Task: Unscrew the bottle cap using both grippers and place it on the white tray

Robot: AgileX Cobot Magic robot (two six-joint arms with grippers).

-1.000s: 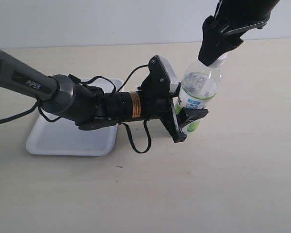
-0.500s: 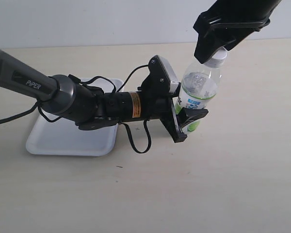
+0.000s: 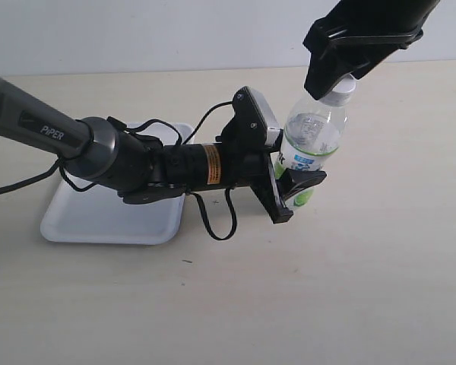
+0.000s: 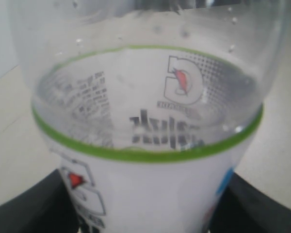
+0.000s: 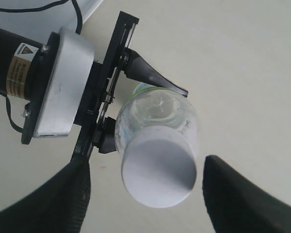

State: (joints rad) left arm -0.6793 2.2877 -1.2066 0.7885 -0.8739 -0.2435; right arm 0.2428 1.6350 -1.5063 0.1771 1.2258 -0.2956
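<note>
standing bottle (image 3: 311, 138), bottle cap (image 3: 345, 90) topmost

one bottle (image 3: 313, 133), one bottle cap (image 3: 345, 87), one white tray (image 3: 91, 220), two hands (image 3: 298, 187) (image 3: 328, 79)

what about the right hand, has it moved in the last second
Yes, the right hand turned around the bottle cap, now showing above the bottle.

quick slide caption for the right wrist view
Open right gripper straddles the cap while the left gripper clamps the bottle.
</note>
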